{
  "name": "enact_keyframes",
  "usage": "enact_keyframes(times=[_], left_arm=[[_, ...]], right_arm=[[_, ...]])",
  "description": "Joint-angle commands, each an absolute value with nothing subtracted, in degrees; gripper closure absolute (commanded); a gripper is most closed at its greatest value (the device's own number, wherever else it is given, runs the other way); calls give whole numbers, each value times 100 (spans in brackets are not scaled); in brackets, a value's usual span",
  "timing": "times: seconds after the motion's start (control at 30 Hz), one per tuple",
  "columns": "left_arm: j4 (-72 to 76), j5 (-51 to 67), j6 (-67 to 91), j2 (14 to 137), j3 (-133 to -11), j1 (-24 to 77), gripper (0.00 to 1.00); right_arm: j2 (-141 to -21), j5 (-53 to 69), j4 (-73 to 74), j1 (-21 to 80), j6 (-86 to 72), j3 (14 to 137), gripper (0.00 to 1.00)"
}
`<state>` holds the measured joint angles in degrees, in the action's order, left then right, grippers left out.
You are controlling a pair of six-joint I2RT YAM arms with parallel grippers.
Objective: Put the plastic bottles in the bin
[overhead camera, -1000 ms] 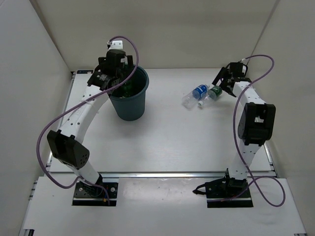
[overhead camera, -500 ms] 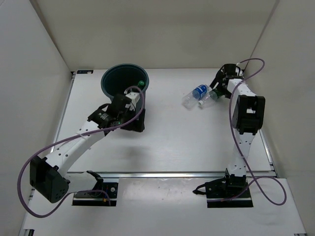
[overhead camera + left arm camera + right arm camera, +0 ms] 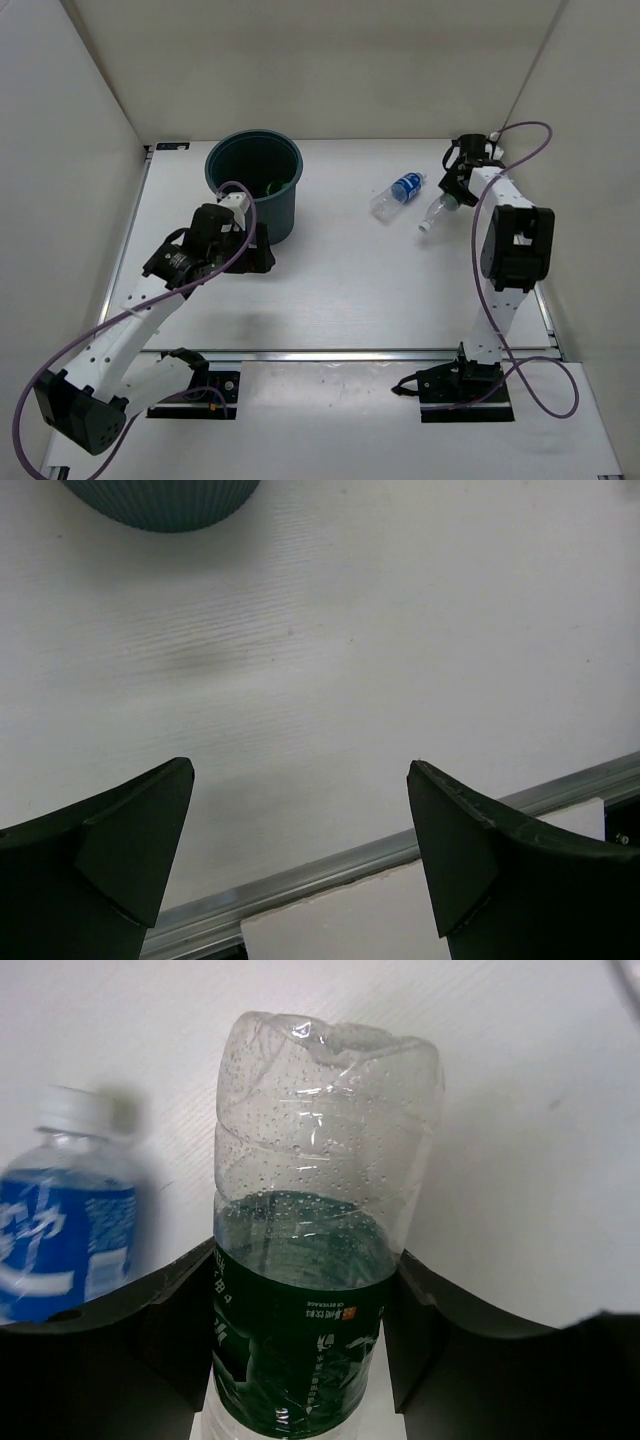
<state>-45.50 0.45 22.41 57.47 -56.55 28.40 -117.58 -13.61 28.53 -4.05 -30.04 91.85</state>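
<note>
The dark teal bin (image 3: 228, 196) stands upright at the back left, and a bit of green bottle (image 3: 272, 185) shows inside it. My right gripper (image 3: 455, 188) (image 3: 305, 1265) is shut on a clear bottle with a dark green label (image 3: 438, 207) (image 3: 300, 1340), its white cap pointing toward the near side. A blue-labelled bottle (image 3: 399, 191) (image 3: 70, 1230) lies on the table just left of it. My left gripper (image 3: 257, 254) (image 3: 300, 770) hangs open and holds nothing, just in front of the bin's base (image 3: 160, 500).
White walls close in the table on the left, back and right. A metal rail (image 3: 330, 865) runs along the table's near edge below my left gripper. Purple cables loop off both arms.
My right gripper has shut on the dark-green-labelled bottle and drawn it away from the blue one. The left arm has pulled back from above the bin, which has stayed where it was.
</note>
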Motion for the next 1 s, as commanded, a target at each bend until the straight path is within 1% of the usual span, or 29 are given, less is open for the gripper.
enact_keyframes(times=[0.0,0.07,0.13,0.2,0.23,0.3,0.33,0.4,0.47,0.53,0.57,0.6,0.63,0.67,0.7,0.77,0.8,0.83,0.87,0.9,0.93,0.97], left_arm=[[-4614,18,2294,5529,-5485,2620,1],[-4640,9,2259,5467,-5415,2523,1],[-4693,-113,2250,5327,-5379,2470,2],[-4746,-185,2250,5300,-5300,2470,1],[-4790,-167,2224,5248,-5274,2461,1],[-4790,-159,2258,5160,-5195,2443,2],[-4790,-167,2267,5055,-5107,2426,1],[-4799,-123,2250,4984,-5028,2417,1],[-4799,-18,2241,4852,-4870,2391,1],[-4825,0,2197,4729,-4738,2426,1],[-4860,-26,2215,4694,-4659,2443,1],[-4921,-26,2180,4685,-4658,2435,1],[-4957,-26,2154,4624,-4641,2435,1],[-5009,-44,2153,4632,-4632,2435,2],[-5027,-18,2153,4580,-4623,2400,1],[-5089,-131,2136,4500,-4632,2408,1],[-5106,-88,2118,4448,-4667,2382,2],[-5141,-149,2118,4412,-4676,2417,2],[-5150,-184,2109,4403,-4728,2391,1],[-5176,-167,2066,4447,-4789,2399,1],[-5168,-132,2057,4491,-4834,2391,1],[-5124,-167,2048,4509,-4886,2425,2]], right_arm=[[-10331,-1811,2523,-186,-2611,9141,64],[-9943,-1583,2155,61,-2120,9106,66],[-9634,-1093,1717,682,-1647,9167,66],[-9309,-854,1030,1263,-1180,9141,65],[-9264,-766,585,1727,-1117,9106,64],[-9290,-477,-234,2247,-810,9088,64],[-9473,-275,-716,2572,-774,9184,66],[-9824,-45,-1368,2917,-651,9509,64],[-10351,367,-1660,3303,-484,10209,63],[-11166,597,-1697,3524,-194,11019,63],[-11606,728,-1644,3629,-141,11622,63],[-11845,851,-1461,3708,-88,12263,61],[-12257,826,-1276,3752,-131,12618,63],[-12670,922,-1161,3849,-193,13221,62],[-12830,1001,-925,3902,-202,13880,63],[-13480,984,-643,4068,-202,14690,63],[-13622,880,-407,4122,-141,15043,63],[-13797,853,-178,4148,-54,15221,61],[-13808,870,-89,4262,-53,15353,57],[-13808,870,-10,4271,-79,15320,45],[-13738,922,113,4271,-114,15302,41],[-13668,975,201,4271,-201,15267,35]])
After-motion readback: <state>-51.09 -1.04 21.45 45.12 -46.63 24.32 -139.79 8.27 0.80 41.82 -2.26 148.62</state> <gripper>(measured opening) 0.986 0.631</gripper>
